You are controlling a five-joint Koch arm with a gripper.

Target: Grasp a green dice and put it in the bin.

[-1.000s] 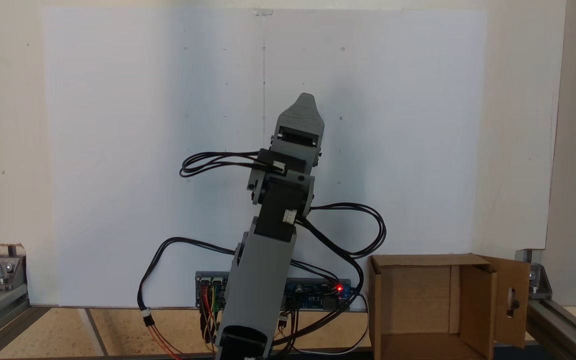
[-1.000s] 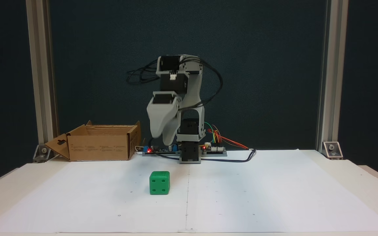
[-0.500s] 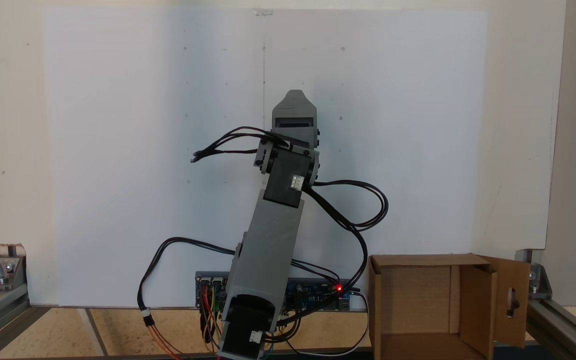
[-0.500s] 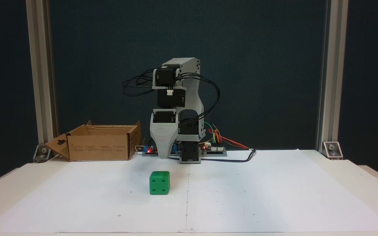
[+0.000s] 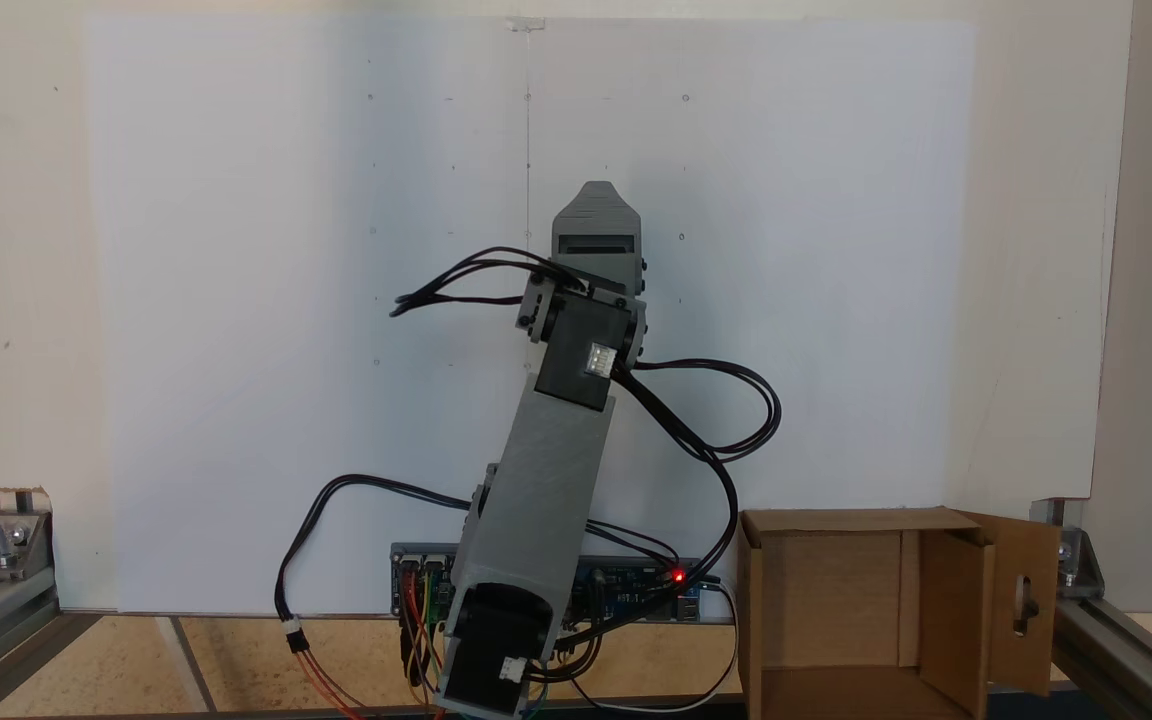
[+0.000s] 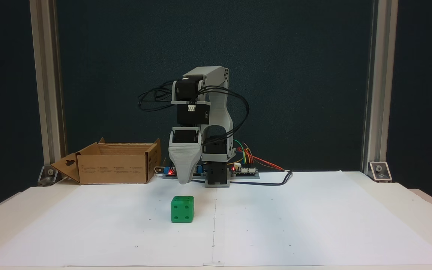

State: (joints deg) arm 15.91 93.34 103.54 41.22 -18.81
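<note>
Dice: a small bright green plastic cube with rounded corners and sunken pips [image 6: 182, 209] is being seen resting on the white paper sheet [image 6: 276, 225], in the open, untouched.
Gripper: the grey printed gripper [image 6: 184, 182] is being held tip-down above and just behind the dice, apart from it; in the other fixed view it [image 5: 597, 188] is being shown from above as a single tapered tip.
Jaws: one jaw is being hidden behind the other in both fixed views, so parted or clenched cannot be told; nothing is being seen gripped.
Bin: a brown corrugated cardboard box with side flaps [image 6: 114, 165] is being seen behind the dice and well to its left, mouth upward; its keyhole flap [image 5: 1024, 600] is being shown standing outward.
Controller board: a blue circuit board with a red light [image 6: 171, 172] is being seen behind the dice, between bin and arm base.
</note>
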